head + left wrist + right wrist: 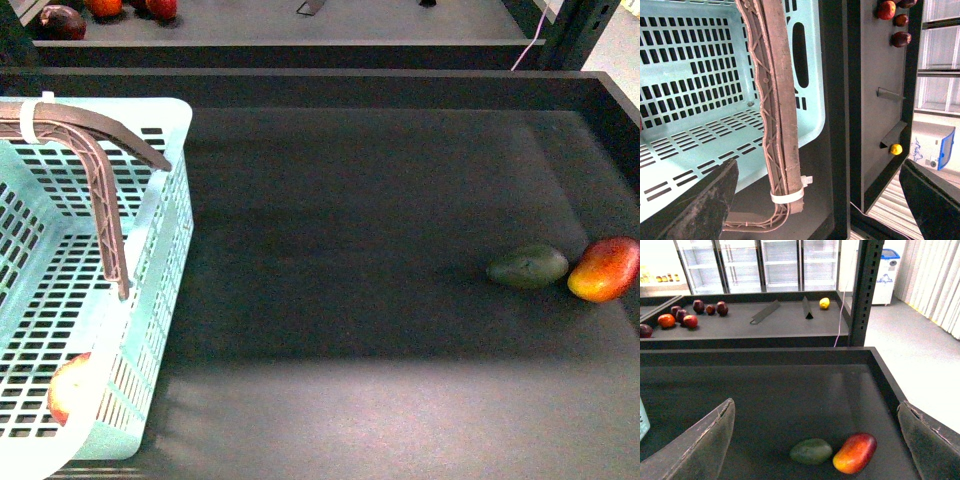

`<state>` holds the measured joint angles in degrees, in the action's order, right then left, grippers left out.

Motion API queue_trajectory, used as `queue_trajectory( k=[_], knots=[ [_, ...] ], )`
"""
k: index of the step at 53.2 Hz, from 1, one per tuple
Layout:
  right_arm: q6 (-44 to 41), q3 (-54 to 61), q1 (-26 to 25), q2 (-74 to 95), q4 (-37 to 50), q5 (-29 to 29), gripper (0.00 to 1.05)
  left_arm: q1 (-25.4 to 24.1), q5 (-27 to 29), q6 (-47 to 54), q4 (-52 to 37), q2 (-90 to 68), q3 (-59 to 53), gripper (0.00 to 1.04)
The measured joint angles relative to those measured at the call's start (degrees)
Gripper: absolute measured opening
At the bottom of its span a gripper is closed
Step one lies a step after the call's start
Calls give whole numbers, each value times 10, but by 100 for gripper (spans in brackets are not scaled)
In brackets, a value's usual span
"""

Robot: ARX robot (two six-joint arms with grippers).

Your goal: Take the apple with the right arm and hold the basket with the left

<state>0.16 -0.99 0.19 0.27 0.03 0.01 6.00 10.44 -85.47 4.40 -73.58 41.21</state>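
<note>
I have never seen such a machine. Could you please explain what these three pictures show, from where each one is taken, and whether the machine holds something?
This is a robot with two arms, each ending in a gripper. One picture comes from a camera on its body, looking forward over a dark shelf surface. There, at the left, stands a turquoise basket with brown handles; an apple lies inside it. At the right lie a green fruit and a red-orange fruit, touching.

The other two pictures come from cameras on the wrists. The left gripper is open above the basket's handles and holds nothing. The right gripper is open too, with the two fruits ahead of it. More fruit lies on a farther shelf.
</note>
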Motion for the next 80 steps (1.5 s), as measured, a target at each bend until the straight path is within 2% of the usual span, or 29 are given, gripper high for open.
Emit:
queue_trajectory(
  k=[2,3,6,7,9,12,13,16,18,22,24,40,45,65,80],
  knots=[
    [0,0,0,0,0,0,96,-6,-41,123,-165,-1,-61,88],
    [0,0,0,0,0,0,96,-6,-46,148,-194,-1,-73,86],
    [0,0,0,0,0,0,96,-10,-58,320,-361,3,-146,75],
    [0,0,0,0,0,0,96,-10,-59,349,-372,4,-151,74],
    [0,0,0,0,0,0,96,-12,-62,474,-458,16,-190,66],
    [0,0,0,0,0,0,96,-16,-64,584,-517,36,-215,57],
    [0,0,0,0,0,0,96,-19,-64,655,-533,50,-225,52],
    [0,0,0,0,0,0,96,-31,-79,753,-541,83,-250,38],
    [0,0,0,0,0,0,96,-45,-102,790,-539,98,-268,29],
    [0,0,0,0,0,0,96,-58,-103,827,-530,132,-301,9],
    [0,0,0,0,0,0,96,-58,-103,832,-525,149,-311,3],
    [0,0,0,0,0,0,96,-58,-104,846,-448,285,-372,3],
    [0,0,0,0,0,0,96,-58,-104,847,-460,302,-399,3],
    [0,0,0,0,0,0,96,-58,-104,848,-286,492,-404,3],
    [0,0,0,0,0,0,96,-58,-104,848,-217,563,-404,3]
  ],
)
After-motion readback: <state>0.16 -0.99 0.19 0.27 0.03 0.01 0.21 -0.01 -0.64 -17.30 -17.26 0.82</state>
